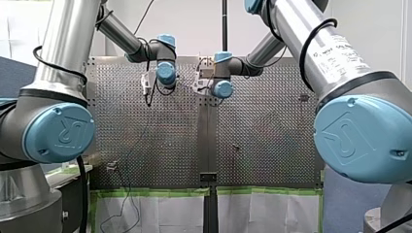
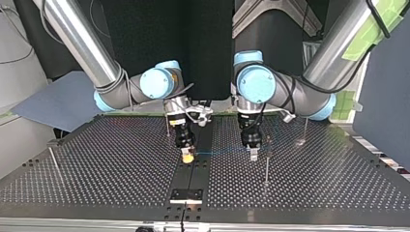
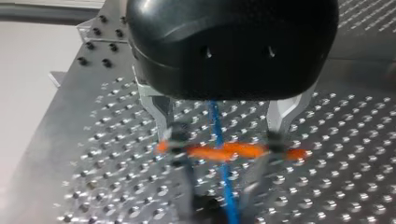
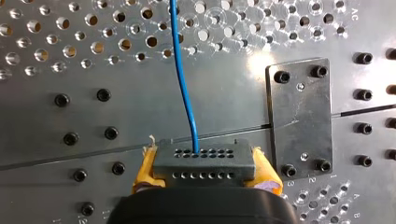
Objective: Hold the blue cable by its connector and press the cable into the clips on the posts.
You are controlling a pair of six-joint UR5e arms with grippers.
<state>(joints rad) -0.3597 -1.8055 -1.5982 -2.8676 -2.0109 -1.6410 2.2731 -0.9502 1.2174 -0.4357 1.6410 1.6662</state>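
The blue cable [image 4: 183, 84] is running out of its connector [image 4: 204, 161], a dark block with rows of holes. My right gripper [image 4: 205, 173] is clamping that block from both sides with its yellow pads [image 4: 145, 170], closed firmly on it. Holding the connector rather than the wire is, I judge, giving the cable a fixed end so the rest can be drawn taut.

In the top view the cable is stretching as a thin level line just above the table [image 2: 96, 169]. It is running from the right gripper near the middle toward my left gripper [image 3: 225, 139] at the view's right.

In the left wrist view the cable is passing between the metal fingers [image 3: 161, 109], which are standing wide apart and not pinching it. An orange strip [image 3: 219, 151] is spanning the fingertips across the cable, seemingly there to push it down.

A thin post [image 2: 266, 164] is standing just beside the left gripper, on its near right side in the top view. Its clip is too small to make out. As far as I can judge, the cable is not yet sitting in it.
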